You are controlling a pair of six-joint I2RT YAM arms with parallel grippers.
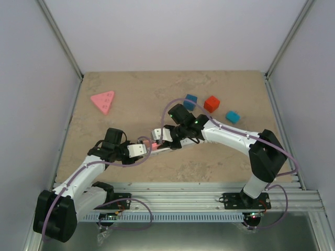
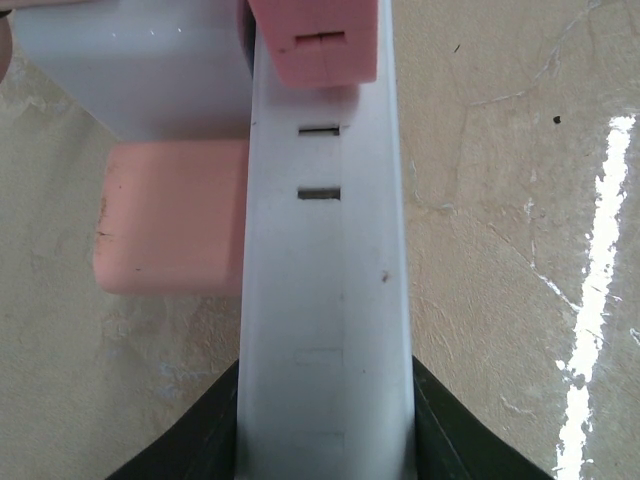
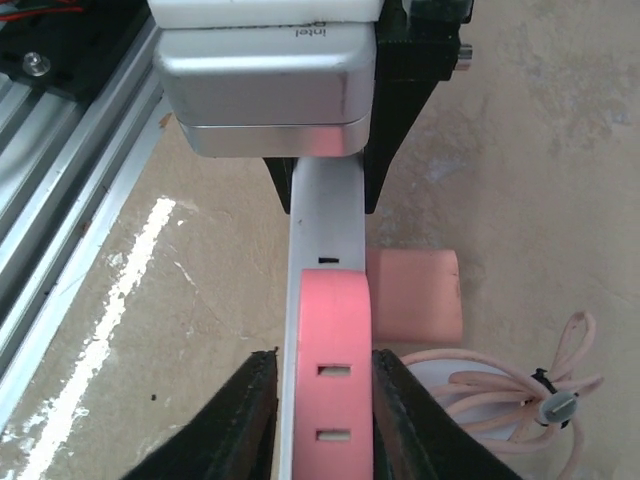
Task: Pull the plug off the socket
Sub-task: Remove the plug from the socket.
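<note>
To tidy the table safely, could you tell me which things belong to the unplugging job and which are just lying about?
Job: socket, pink plug at its side, left end effector, right end effector.
Lying about: pink triangular block, blue cube, red cube, teal cube.

We count one socket [image 2: 325, 300], one pink plug [image 3: 415, 295], one pink triangle [image 1: 103, 101] at ten o'clock, and three at one o'clock — blue cube [image 1: 190, 101], red cube [image 1: 211, 103], teal cube [image 1: 232, 116].

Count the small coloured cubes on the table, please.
3: a dark blue cube, a red cube beside it, a light blue cube further right; others may be hidden.
</note>
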